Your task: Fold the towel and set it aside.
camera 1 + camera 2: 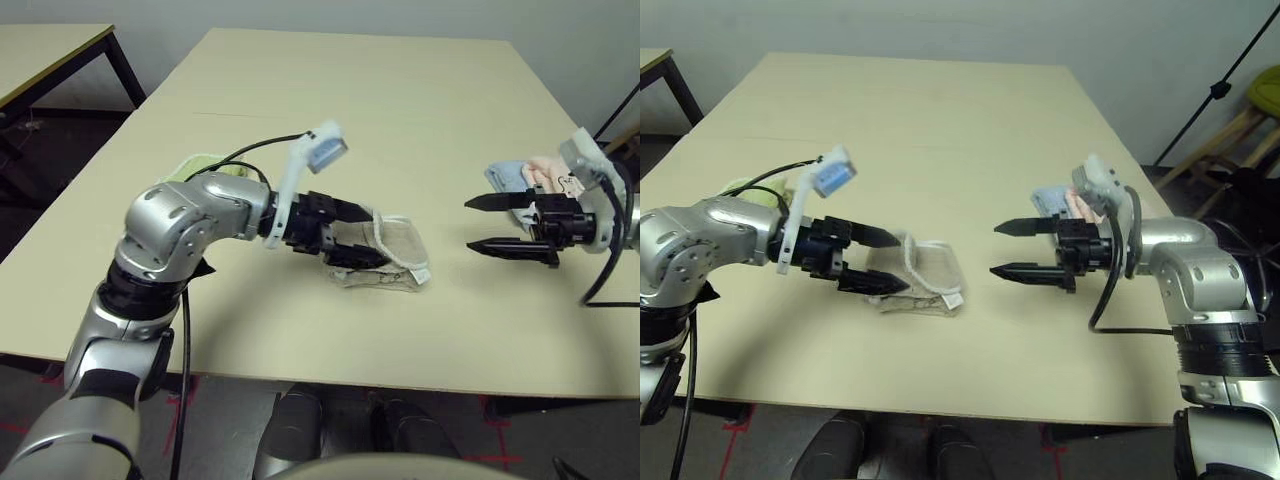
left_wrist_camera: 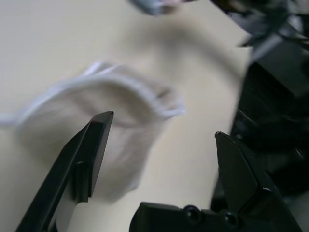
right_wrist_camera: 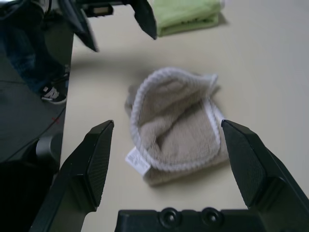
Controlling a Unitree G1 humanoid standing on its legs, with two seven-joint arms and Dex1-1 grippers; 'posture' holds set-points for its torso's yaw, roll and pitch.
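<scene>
beige terry towel (image 1: 932,268) with white edging and small tag, folded small, lying on the cream table (image 1: 910,130) between the two grippers, left gripper (image 1: 890,261) at the towel, its fingers apart, right gripper (image 1: 993,250) beyond the tag side, its fingers also apart, lime-green folded towel (image 3: 188,14) and pale blue (image 1: 1049,200) and pink cloths (image 1: 553,172) lying apart from it

no text, brand, number or sign can be read; the small white tag (image 3: 138,161) on the beige towel (image 3: 186,130) bears faint marks too small to make out.
</scene>
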